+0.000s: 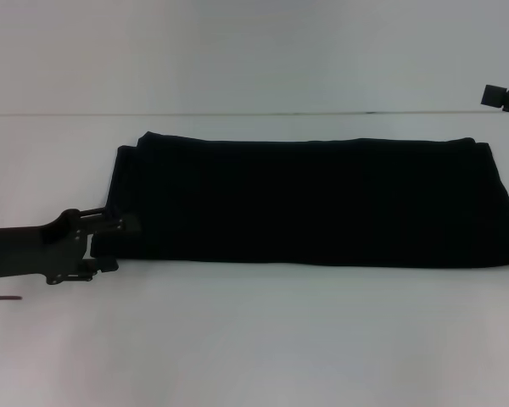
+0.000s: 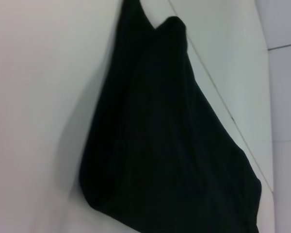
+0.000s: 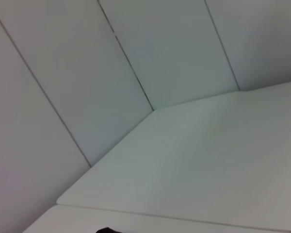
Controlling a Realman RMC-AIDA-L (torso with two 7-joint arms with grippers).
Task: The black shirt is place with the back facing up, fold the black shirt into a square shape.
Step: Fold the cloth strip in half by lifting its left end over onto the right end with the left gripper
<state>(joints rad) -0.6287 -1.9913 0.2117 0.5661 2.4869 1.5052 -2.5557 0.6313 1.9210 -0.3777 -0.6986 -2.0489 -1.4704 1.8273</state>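
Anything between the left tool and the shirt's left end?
Nothing visible. The left tool is already at the near left corner of the black shirt, which lies as a long folded strip on the white table. The right tool sits far right, clear.

plain black shirt, no print showing, white table, black left tool
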